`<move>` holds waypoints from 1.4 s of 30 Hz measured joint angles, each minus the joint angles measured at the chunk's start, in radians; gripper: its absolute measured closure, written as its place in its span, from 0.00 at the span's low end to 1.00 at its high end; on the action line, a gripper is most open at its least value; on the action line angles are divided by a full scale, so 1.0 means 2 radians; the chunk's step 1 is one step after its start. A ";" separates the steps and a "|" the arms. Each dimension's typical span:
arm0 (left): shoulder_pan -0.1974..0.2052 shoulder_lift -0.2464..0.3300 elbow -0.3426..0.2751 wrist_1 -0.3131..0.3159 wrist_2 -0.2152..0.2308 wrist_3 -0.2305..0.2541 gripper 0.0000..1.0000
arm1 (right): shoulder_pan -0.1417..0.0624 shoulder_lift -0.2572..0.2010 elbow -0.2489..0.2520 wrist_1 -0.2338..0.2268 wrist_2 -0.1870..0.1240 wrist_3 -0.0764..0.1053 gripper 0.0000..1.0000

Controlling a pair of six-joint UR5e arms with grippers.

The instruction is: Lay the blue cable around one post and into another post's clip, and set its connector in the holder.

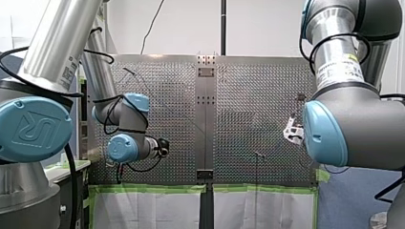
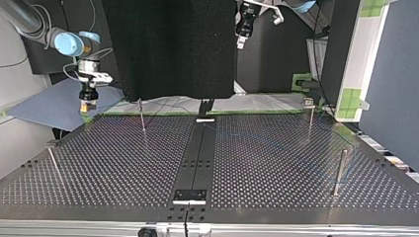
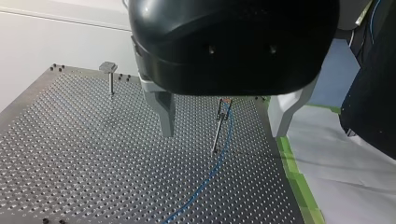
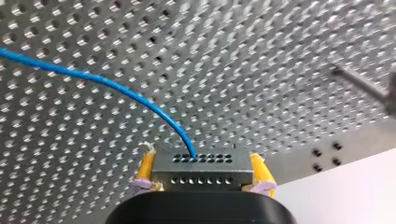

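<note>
**While the connector is gripped aloft, the blue cable trails over the worktop**

Where the right wrist view looks along the right end effector [image 4: 203,173], its yellow-padded fingers [image 4: 145,168] are seen closed on the sides of a metal connector [image 4: 201,161], a block pierced by two rows of holes. The blue cable [image 4: 116,91] is seen leaving one of those holes and curving away across the perforated worktop [image 4: 280,56], from which the connector is held clear. In the top view this end effector [image 2: 88,104] is found at the left, over the worktop's far edge. The left end effector [image 3: 223,132] is poised above the worktop, its fingers [image 3: 164,112] spread wide with nothing between them. Ahead of it, the cable is seen running over the plate and rising beside a thin post [image 3: 217,135] to its head. Whether it is caught in a clip there cannot be told.
</note>
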 joint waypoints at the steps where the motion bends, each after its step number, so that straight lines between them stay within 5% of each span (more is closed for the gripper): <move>1: 0.000 0.000 0.000 0.000 0.000 0.000 0.00 | 0.001 -0.004 0.000 0.003 0.000 0.000 1.00; 24: -0.002 0.000 0.000 -0.002 0.001 -0.005 0.00 | 0.019 -0.111 0.000 0.088 -0.003 -0.002 1.00; 31: -0.002 0.000 0.000 -0.002 0.001 -0.005 0.00 | 0.020 -0.143 0.000 0.107 -0.004 0.007 1.00; 42: -0.001 0.000 0.000 -0.002 0.001 -0.005 0.00 | 0.015 -0.192 -0.001 0.142 0.002 0.004 1.00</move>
